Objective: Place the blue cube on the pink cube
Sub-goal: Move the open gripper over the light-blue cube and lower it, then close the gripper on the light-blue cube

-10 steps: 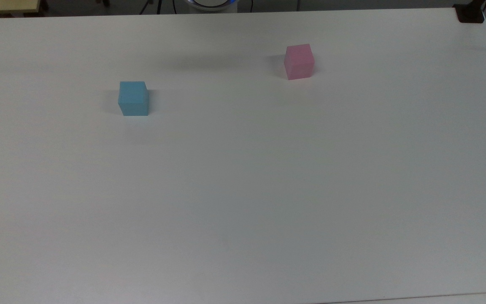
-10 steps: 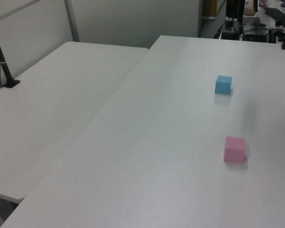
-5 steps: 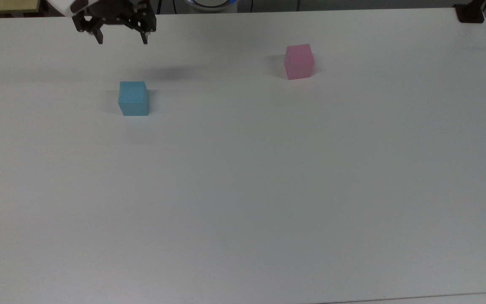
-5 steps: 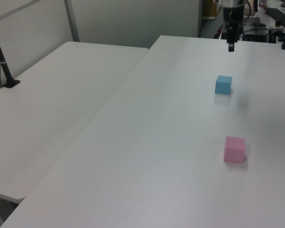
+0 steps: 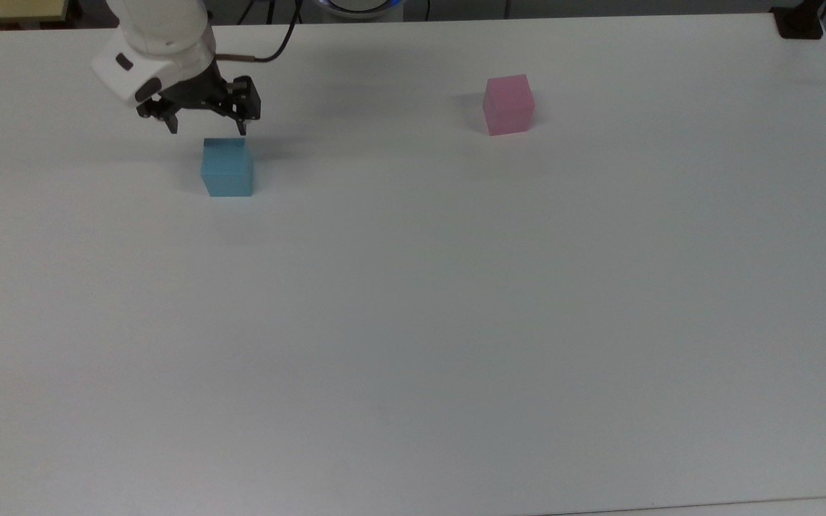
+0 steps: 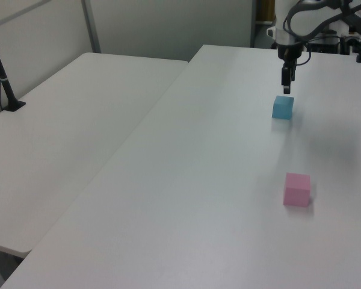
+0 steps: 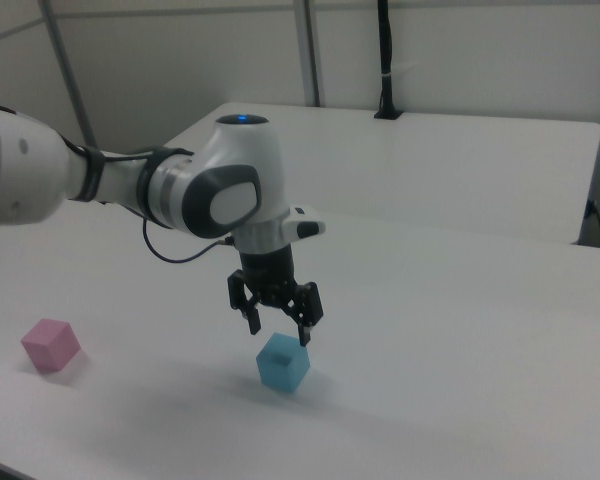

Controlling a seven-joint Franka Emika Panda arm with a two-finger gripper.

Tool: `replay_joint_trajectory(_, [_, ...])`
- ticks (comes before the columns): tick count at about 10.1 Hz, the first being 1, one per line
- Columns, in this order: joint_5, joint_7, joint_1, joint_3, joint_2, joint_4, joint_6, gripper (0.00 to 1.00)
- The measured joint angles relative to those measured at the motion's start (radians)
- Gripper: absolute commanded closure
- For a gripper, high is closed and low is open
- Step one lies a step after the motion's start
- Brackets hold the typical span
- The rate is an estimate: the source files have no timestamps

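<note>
The blue cube (image 5: 226, 168) is seen resting on the white table (image 5: 413, 322), in the far-left part of the top view, with all four sides free and nothing stacked on it. In the left view the blue cube (image 6: 283, 107) is placed toward the far right of the tabletop, and in the right view the blue cube (image 7: 283, 363) lies near the middle, slightly turned so that one corner faces the camera.

Directly above it the gripper (image 5: 206, 129) is held with its two dark fingers pointing down and spread wider than the cube; nothing is clasped between them. In the right view the gripper (image 7: 277, 331) is seen just over the cube's top face, with a fingertip on each side of it and a small gap visible beneath. In the left view the gripper (image 6: 286, 90) is seen edge-on just above the cube.

The pink cube (image 5: 508, 104) is found well apart from the blue one, toward the top view's right and a little nearer the far edge of the table. It sits flat and alone on the surface. In the left view the pink cube (image 6: 296, 189) is nearer the camera than the blue cube; in the right view the pink cube (image 7: 50, 345) is at the far left.

A second white table (image 6: 66, 138) is butted against the first one.
</note>
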Motion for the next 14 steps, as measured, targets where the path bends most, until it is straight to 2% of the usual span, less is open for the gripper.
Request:
replay_joint_trajectory(2, [-0.006, 0.0, -0.01, 0.0, 0.058, 0.0, 0.054, 0.02])
replay_joint_trajectory(5, [-0.007, 0.0, -0.011, 0.002, 0.084, 0.0, 0.061, 0.03])
replay_joint_trajectory(7, [-0.007, 0.0, -0.01, 0.004, 0.088, 0.0, 0.061, 0.13])
replay_joint_trajectory(9, [-0.007, 0.0, -0.005, 0.006, 0.098, 0.0, 0.061, 0.13])
replay_joint_trajectory(10, [-0.007, 0.0, -0.001, 0.006, 0.104, 0.0, 0.061, 0.12])
replay_joint_trajectory(12, [-0.007, 0.0, -0.001, 0.007, 0.107, 0.0, 0.061, 0.0])
replay_joint_trajectory(14, [-0.007, 0.0, -0.001, 0.006, 0.107, 0.001, 0.061, 0.0])
